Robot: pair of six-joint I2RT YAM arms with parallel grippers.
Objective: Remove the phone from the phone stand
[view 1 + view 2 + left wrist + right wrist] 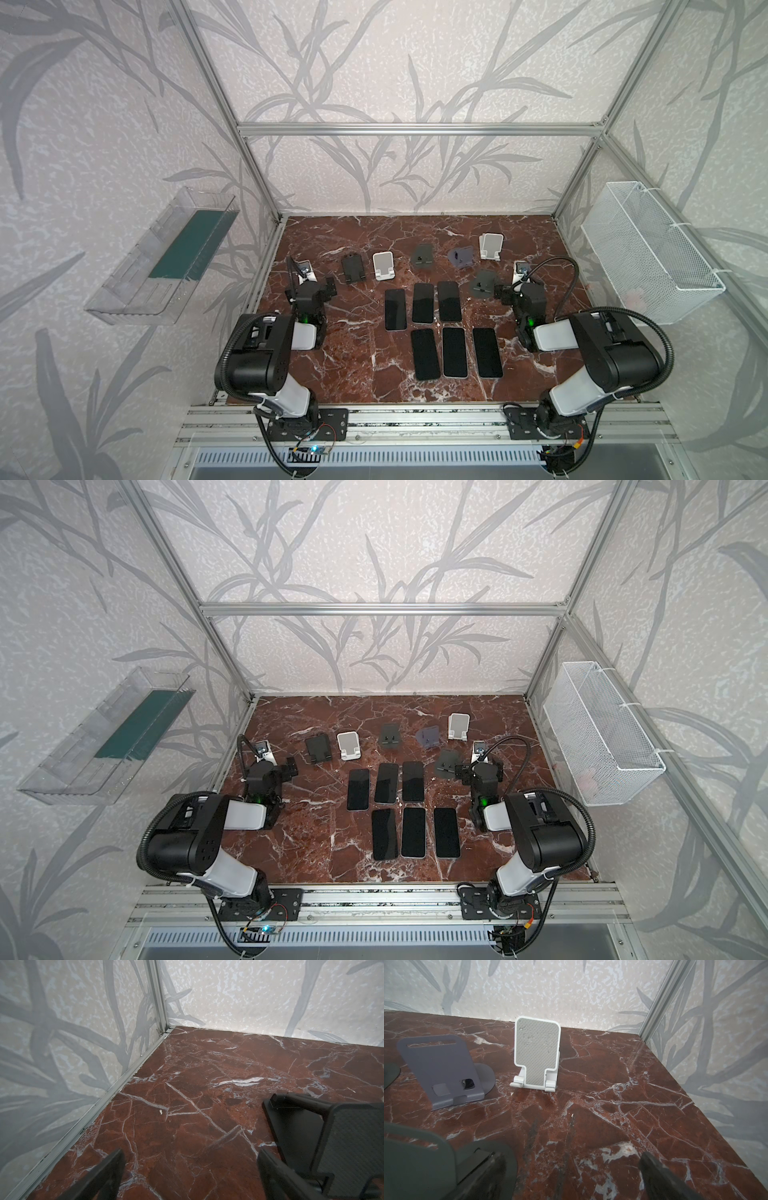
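Several dark phones (423, 303) (386, 783) lie flat, screens up, in two rows in the middle of the marble table (345, 357). Behind them stand several phone stands, none with a phone on it: black (353, 268) (332, 1136), white (382, 266), dark grey (422, 255), purple-grey (461, 257) (440, 1068), white (491, 245) (536, 1051) and dark grey (482, 284) (415, 1167). My left gripper (309, 286) (191, 1167) hangs open left of the black stand. My right gripper (517, 289) (571, 1167) is open beside the near dark grey stand. Both hold nothing.
A clear plastic bin (162, 266) hangs on the left wall and a white wire basket (648, 253) on the right wall. Aluminium frame posts (160, 995) stand at the back corners. A metal rail (415, 419) runs along the front edge.
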